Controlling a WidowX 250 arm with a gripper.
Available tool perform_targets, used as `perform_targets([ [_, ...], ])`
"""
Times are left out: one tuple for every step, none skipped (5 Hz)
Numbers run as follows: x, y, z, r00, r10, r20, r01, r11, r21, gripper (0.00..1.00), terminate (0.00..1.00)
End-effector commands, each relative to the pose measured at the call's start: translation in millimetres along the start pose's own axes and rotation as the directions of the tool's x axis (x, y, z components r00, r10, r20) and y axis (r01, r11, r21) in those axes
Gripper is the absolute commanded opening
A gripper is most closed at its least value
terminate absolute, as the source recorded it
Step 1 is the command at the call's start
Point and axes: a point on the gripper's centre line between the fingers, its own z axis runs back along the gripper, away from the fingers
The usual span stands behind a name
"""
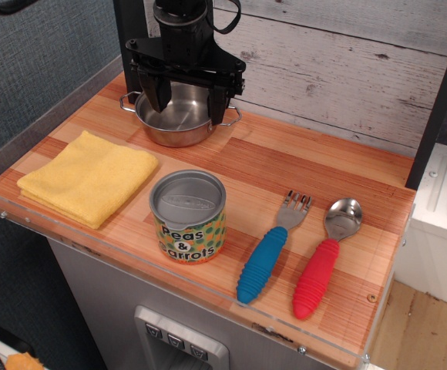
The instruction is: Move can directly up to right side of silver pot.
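The can stands upright near the front edge of the wooden table, with a grey lid and a yellow-green "Peas & Carrots" label. The silver pot sits at the back left, shiny, with two small loop handles. My gripper hangs over the pot, its two black fingers spread apart and holding nothing. It is well behind the can and apart from it.
A folded yellow cloth lies at the left. A blue-handled fork and a red-handled spoon lie right of the can. A clear rim runs along the table's front edge. A wooden plank wall stands behind.
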Motion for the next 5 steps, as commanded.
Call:
perform_targets([
  [0,0,0,1.0,0.0,0.0,0.0,1.0,0.0,1.0,0.0],
  [-15,4,11,0.995,-0.084,-0.054,0.08,0.994,-0.07,1.0,0.0],
  [-31,13,26,0.993,-0.101,-0.054,0.096,0.991,-0.095,1.0,0.0],
  [-47,16,32,0.988,-0.116,-0.099,0.101,0.984,-0.146,1.0,0.0],
  [-65,10,31,0.973,-0.187,-0.134,0.163,0.972,-0.168,1.0,0.0],
])
